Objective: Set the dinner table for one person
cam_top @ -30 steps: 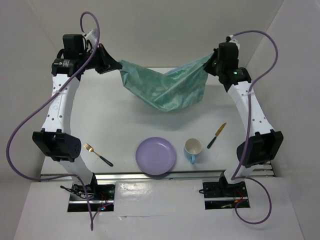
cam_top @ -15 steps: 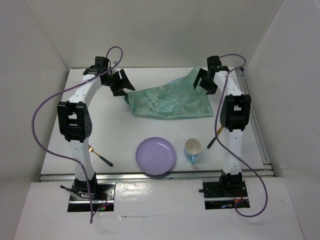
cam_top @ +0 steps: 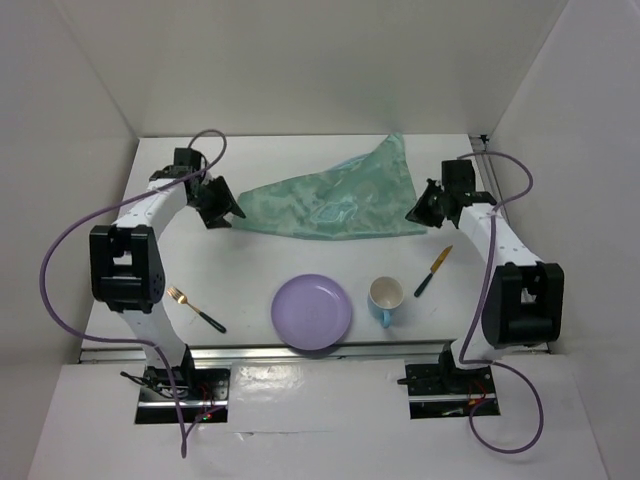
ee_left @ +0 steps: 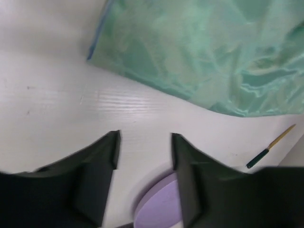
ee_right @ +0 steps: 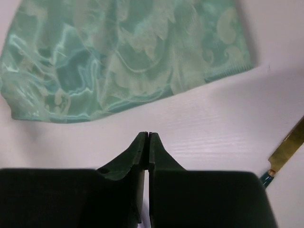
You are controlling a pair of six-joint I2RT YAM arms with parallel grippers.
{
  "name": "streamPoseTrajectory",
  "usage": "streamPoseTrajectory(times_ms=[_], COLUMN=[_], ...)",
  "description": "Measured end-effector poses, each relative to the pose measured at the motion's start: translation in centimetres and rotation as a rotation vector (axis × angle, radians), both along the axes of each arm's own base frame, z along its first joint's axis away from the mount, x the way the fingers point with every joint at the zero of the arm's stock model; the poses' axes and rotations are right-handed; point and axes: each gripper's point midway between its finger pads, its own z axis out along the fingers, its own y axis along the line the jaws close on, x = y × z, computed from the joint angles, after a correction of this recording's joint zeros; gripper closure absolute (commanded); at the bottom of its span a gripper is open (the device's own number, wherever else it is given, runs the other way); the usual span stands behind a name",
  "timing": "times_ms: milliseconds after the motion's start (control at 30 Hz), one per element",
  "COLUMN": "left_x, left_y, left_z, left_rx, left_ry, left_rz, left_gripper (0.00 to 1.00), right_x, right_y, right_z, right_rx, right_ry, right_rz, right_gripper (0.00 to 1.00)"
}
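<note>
- Showing a clear gap, my left gripper (ee_left: 145,142) has its jaws parted with nothing between them, only bare dinner table (ee_left: 57,95) below.
- Left fingers (ee_left: 102,161) touch no object; the green placemat (ee_left: 213,52) lies just beyond them, apart from the tips.
- My right gripper (ee_right: 146,142) has its jaws pressed together tip to tip, holding nothing.
- Right fingertips sit just short of the placemat (ee_right: 128,52) edge, a strip of white table (ee_right: 213,123) between; no contact.
- From above, the left gripper (cam_top: 222,205) is just beside the placemat's (cam_top: 330,200) left corner and the right gripper (cam_top: 420,212) just beside its right corner.
- Placemat lies rumpled on the far middle of the dinner table (cam_top: 250,265), one corner pointing toward the back wall.
- Dinner table is the big white top under everything, both arm bases at its near edge.
- Purple plate (cam_top: 312,312) sits near the front edge, blue mug (cam_top: 386,298) just right of it, upright.
- Knife (cam_top: 434,271) lies right of the mug, slanted; fork (cam_top: 195,308) lies left of the plate, well apart from it.
- Knife also shows at the edge of both wrist views (ee_left: 270,147) (ee_right: 285,152).
</note>
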Motion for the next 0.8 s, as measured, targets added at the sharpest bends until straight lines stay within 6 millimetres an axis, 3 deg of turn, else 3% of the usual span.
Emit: streamPoseTrajectory(times_ms=[33,100,200,467,600,733,800], left_x=[-0.7,-1.7,-1.6,2.1,3.6,4.1,4.1], left_y=[0.0,0.3,0.6,1.7,1.6,1.1,0.9], left_z=[-1.4,-3.9,-5.6,-6.8,-8.2,-8.1,-8.1], left_rx=[-0.006,-0.023,-0.039,-0.038,-0.040,-0.036,-0.035], left_ry=[0.041,0.119,0.159,0.131,0.141,0.130,0.128], left_rz=[0.006,0.029,0.054,0.122,0.139,0.133,0.133], left_gripper=[0.27,0.17,0.14,0.17,0.21,0.21,0.27], right_x=[-0.4,-1.0,-1.4,0.9,0.9,1.0,1.2], right_y=[0.1,-0.2,-0.6,-1.0,-1.4,-1.9,-2.2], right_z=[-1.0,-3.2,-5.4,-8.1,-10.3,-10.7,-10.7], right_rx=[0.024,0.071,0.126,0.192,0.189,0.173,0.164], right_ry=[0.021,0.082,0.143,0.162,0.215,0.225,0.219], right_rz=[0.000,-0.019,-0.050,-0.125,-0.170,-0.214,-0.228], right_gripper=[0.88,0.60,0.33,0.32,0.30,0.19,0.18])
